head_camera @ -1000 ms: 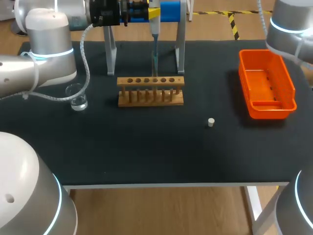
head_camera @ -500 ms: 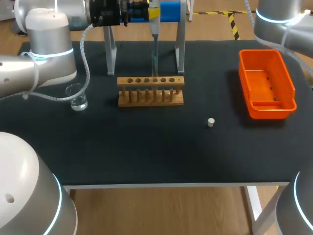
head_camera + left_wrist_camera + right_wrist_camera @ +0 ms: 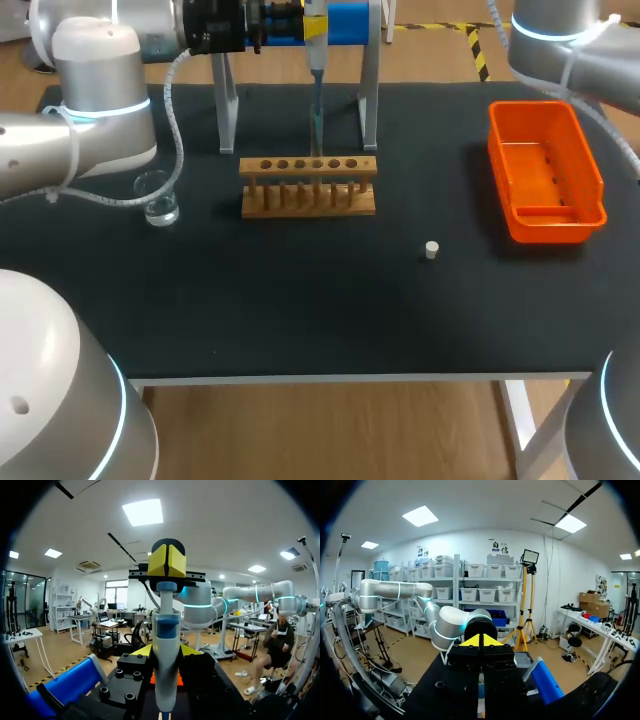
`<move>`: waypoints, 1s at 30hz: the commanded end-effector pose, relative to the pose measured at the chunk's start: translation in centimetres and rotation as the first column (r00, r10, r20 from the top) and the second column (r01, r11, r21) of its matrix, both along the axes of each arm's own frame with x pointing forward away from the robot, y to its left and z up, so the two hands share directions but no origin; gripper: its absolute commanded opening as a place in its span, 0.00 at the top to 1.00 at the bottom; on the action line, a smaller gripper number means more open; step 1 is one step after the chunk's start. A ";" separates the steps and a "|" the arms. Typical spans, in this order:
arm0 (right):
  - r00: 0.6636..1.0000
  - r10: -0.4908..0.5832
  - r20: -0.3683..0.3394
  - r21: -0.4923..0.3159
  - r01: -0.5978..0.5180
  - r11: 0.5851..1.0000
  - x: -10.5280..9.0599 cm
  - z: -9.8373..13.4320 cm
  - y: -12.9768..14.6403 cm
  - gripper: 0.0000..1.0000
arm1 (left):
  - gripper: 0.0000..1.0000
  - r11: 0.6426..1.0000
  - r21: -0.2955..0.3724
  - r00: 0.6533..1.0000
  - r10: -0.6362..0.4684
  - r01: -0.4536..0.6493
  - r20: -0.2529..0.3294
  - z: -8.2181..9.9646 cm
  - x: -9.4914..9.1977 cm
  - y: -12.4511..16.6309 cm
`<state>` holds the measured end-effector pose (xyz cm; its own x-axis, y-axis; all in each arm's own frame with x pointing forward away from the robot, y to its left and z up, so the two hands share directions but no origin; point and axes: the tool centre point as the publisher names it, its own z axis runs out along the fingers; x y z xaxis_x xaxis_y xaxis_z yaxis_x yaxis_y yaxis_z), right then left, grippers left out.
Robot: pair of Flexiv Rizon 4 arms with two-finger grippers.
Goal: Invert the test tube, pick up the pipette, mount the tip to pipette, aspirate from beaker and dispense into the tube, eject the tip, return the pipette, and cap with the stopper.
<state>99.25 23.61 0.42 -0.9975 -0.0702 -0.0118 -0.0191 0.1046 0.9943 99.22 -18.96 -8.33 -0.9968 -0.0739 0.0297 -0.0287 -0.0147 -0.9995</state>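
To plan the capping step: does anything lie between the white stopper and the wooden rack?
Nothing visible does. Only bare black table lies between the stopper and the rack. The orange bin stands on the stopper's other side.

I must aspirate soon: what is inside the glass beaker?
The beaker seems to hold a little clear liquid at its bottom. The left arm's cable covers part of its rim.

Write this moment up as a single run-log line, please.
left gripper: shut on pipette above rack | right gripper: shut, empty | stopper: on table, apart from rack
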 end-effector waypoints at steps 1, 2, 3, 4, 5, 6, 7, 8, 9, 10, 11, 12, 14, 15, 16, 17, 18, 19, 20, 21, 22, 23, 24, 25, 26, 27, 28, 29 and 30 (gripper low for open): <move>1.000 0.005 -0.007 0.003 -0.005 1.000 0.0 -0.2 -0.3 1.00 | 1.00 1.000 -0.002 1.000 -0.004 0.004 0.001 0.0 0.1 0.0; 1.000 0.005 -0.008 0.004 -0.005 1.000 0.0 -0.3 -0.3 1.00 | 1.00 1.000 -0.002 1.000 -0.004 0.004 0.001 0.0 0.1 0.0; 1.000 0.006 -0.010 0.004 -0.006 1.000 -0.1 -0.3 -0.3 1.00 | 1.00 1.000 -0.002 1.000 -0.004 0.004 0.001 0.0 0.1 0.0; 1.000 0.006 -0.011 0.005 -0.006 1.000 -0.1 -0.4 -0.4 1.00 | 1.00 1.000 -0.002 1.000 -0.004 0.004 0.001 0.0 0.1 0.0; 1.000 0.007 -0.013 0.005 -0.007 1.000 -0.2 -0.4 -0.4 1.00 | 1.00 1.000 -0.002 1.000 -0.004 0.004 0.001 0.0 0.1 0.0; 1.000 0.008 -0.014 0.006 -0.008 1.000 -0.2 -0.5 -0.4 1.00 | 1.00 1.000 -0.002 1.000 -0.004 0.004 0.001 0.0 0.1 0.0; 1.000 0.009 -0.015 0.006 -0.009 1.000 -0.3 -0.6 -0.4 1.00 | 1.00 1.000 -0.002 1.000 -0.004 0.004 0.001 0.0 0.1 0.0; 1.000 0.009 -0.016 0.006 -0.009 1.000 -0.3 -0.6 -0.4 1.00 | 1.00 1.000 -0.002 1.000 -0.004 0.004 0.001 0.0 0.1 0.0; 1.000 0.010 -0.017 0.006 -0.009 1.000 -0.3 -0.6 -0.4 1.00 | 1.00 1.000 -0.002 1.000 -0.004 0.004 0.001 0.0 0.1 0.0; 1.000 0.010 -0.019 0.006 -0.010 1.000 -0.4 -0.7 -0.4 1.00 | 1.00 1.000 -0.002 1.000 -0.004 0.004 0.001 0.0 0.1 0.0; 1.000 0.010 -0.020 0.006 -0.010 1.000 -0.4 -0.7 -0.4 1.00 | 1.00 1.000 -0.002 1.000 -0.004 0.004 0.001 0.0 0.1 0.0; 1.000 0.010 -0.021 0.005 -0.010 1.000 -0.4 -0.8 -0.4 1.00 | 1.00 1.000 -0.002 1.000 -0.004 0.004 0.001 0.0 0.1 0.0; 1.000 0.011 -0.024 0.002 -0.011 1.000 -0.4 -1.0 -0.4 1.00 | 1.00 1.000 -0.002 1.000 -0.004 0.004 0.001 0.0 0.1 0.0; 1.000 0.011 -0.024 0.000 -0.011 1.000 -0.4 -1.0 -0.3 1.00 | 1.00 1.000 -0.002 1.000 -0.004 0.004 0.001 0.0 0.1 0.0; 1.000 0.011 -0.026 -0.002 -0.011 1.000 -0.4 -1.2 -0.3 1.00 | 1.00 1.000 -0.002 1.000 -0.004 0.004 0.001 0.0 0.1 0.0; 1.000 0.011 -0.027 -0.004 -0.011 1.000 -0.4 -1.3 -0.2 1.00 | 1.00 1.000 -0.002 1.000 -0.004 0.004 0.001 0.0 0.1 0.0; 1.000 0.010 -0.029 -0.005 -0.011 1.000 -0.3 -1.4 -0.2 1.00 | 1.00 1.000 -0.002 1.000 -0.004 0.004 0.001 0.0 0.1 0.0; 1.000 0.010 -0.030 -0.007 -0.011 1.000 -0.3 -1.5 -0.1 1.00 | 1.00 1.000 -0.002 1.000 -0.004 0.004 0.001 0.0 0.1 0.0; 0.999 0.010 -0.031 -0.009 -0.011 1.000 -0.3 -1.6 -0.1 1.00 | 1.00 1.000 -0.002 1.000 -0.004 0.004 0.001 0.0 0.1 0.0; 0.999 0.011 -0.033 -0.010 -0.011 1.000 -0.3 -1.7 -0.1 1.00 | 1.00 1.000 -0.002 1.000 -0.004 0.004 0.001 0.0 0.1 0.0; 0.999 0.010 -0.035 -0.011 -0.011 1.000 -0.3 -1.8 0.0 1.00 | 1.00 1.000 -0.002 1.000 -0.004 0.004 0.001 0.0 0.1 0.0; 0.999 0.010 -0.036 -0.012 -0.011 1.000 -0.3 -1.9 0.0 1.00 | 1.00 1.000 -0.002 1.000 -0.004 0.004 0.001 0.0 0.1 0.0; 0.999 0.010 -0.037 -0.012 -0.010 1.000 -0.3 -2.0 0.0 1.00 | 1.00 1.000 -0.002 1.000 -0.004 0.004 0.001 0.0 0.1 0.0; 0.999 0.009 -0.038 -0.013 -0.010 1.000 -0.4 -2.1 0.0 1.00 | 1.00 1.000 -0.002 1.000 -0.004 0.004 0.001 0.0 0.1 0.0; 0.999 0.009 -0.038 -0.013 -0.010 1.000 -0.4 -2.1 0.0 1.00 | 1.00 1.000 -0.002 1.000 -0.004 0.004 0.001 0.0 0.1 0.0; 0.999 0.009 -0.039 -0.013 -0.009 1.000 -0.4 -2.2 0.0 1.00 | 1.00 1.000 -0.002 1.000 -0.004 0.004 0.001 0.0 0.1 0.0; 0.999 0.009 -0.041 -0.013 -0.009 1.000 -0.5 -2.3 0.0 1.00 | 1.00 1.000 -0.002 1.000 -0.004 0.004 0.001 0.0 0.1 0.0; 0.999 0.009 -0.042 -0.012 -0.009 1.000 -0.5 -2.4 0.0 1.00 | 1.00 1.000 -0.002 1.000 -0.004 0.004 0.001 0.0 0.1 0.0; 0.999 0.008 -0.043 -0.012 -0.009 1.000 -0.6 -2.5 -0.1 1.00 | 1.00 1.000 -0.002 1.000 -0.004 0.004 0.001 0.0 0.1 0.0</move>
